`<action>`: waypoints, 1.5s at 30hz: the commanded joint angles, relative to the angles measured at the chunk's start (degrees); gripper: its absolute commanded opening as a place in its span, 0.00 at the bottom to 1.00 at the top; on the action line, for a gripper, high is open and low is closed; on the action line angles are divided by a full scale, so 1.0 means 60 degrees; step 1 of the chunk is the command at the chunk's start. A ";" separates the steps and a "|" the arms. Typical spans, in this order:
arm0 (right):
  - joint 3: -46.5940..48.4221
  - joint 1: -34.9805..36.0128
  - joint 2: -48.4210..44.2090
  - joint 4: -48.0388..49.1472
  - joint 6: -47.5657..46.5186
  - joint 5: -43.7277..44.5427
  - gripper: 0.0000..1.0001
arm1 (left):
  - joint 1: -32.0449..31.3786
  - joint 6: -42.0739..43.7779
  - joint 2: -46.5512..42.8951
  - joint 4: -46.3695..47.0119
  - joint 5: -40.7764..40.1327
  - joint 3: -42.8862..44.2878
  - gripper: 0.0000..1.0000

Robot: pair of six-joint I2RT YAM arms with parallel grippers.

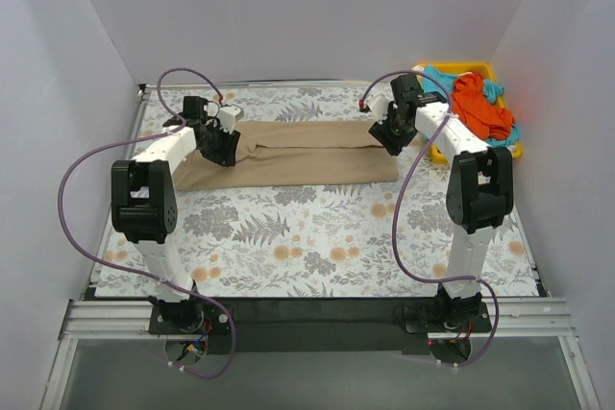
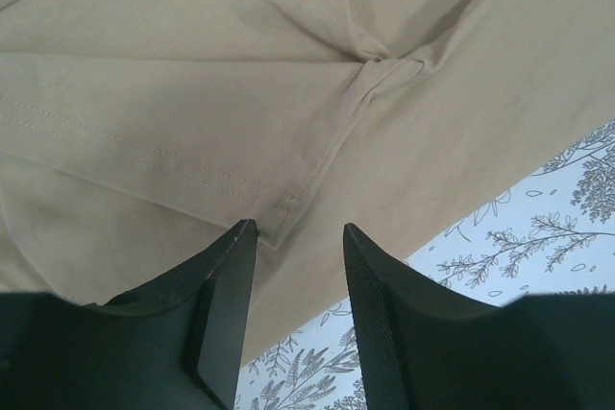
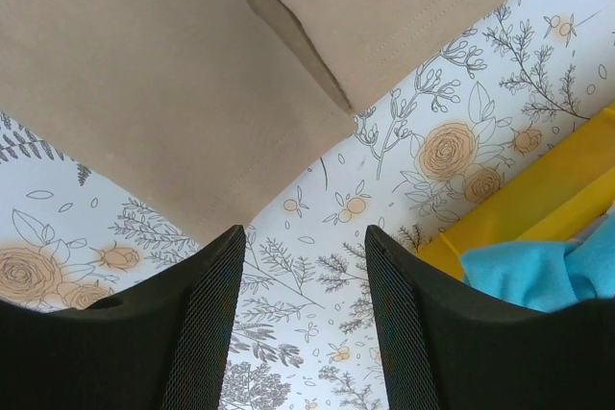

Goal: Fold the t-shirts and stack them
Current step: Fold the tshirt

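Left fingers (image 2: 219,319) cover part of tan t-shirt (image 2: 192,93).

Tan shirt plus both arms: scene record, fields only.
tan t-shirt: flat on the table, folded lengthwise into a long band running left to right
left jaws: open, empty, over the shirt's left end
right jaws: open, empty, over bare tablecloth by the shirt's right end
orange-red t-shirt: crumpled in the yellow tray, unfolded
turquoise t-shirt: crumpled in the same tray, partly under the orange-red one
stack: not started
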 commanded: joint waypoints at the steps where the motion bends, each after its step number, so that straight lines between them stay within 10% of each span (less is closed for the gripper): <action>1: -0.0046 -0.0102 -0.0235 -0.0065 0.0041 -0.0153 0.50 | -0.0091 0.0298 0.0107 -0.0071 -0.0385 -0.0058 0.37; 8: -0.0090 -0.0234 -0.0177 -0.0080 0.0012 -0.0227 0.50 | -0.0106 0.0123 0.0371 0.0104 -0.0708 0.0483 0.01; 32: -0.0266 -0.0366 -0.0074 -0.0065 -0.0003 -0.0417 0.48 | -0.0282 -0.0625 0.2363 0.1189 -0.0490 0.3487 0.00; 36: -0.0310 -0.0366 -0.0089 -0.0065 0.0012 -0.0475 0.48 | -0.0326 -0.0959 0.2278 0.1159 -0.0357 0.3342 0.26; 45: -0.0237 -0.0366 -0.0045 -0.0094 0.0261 -0.0842 0.48 | -0.0121 -0.1358 0.0914 0.1249 -0.0255 0.2725 0.39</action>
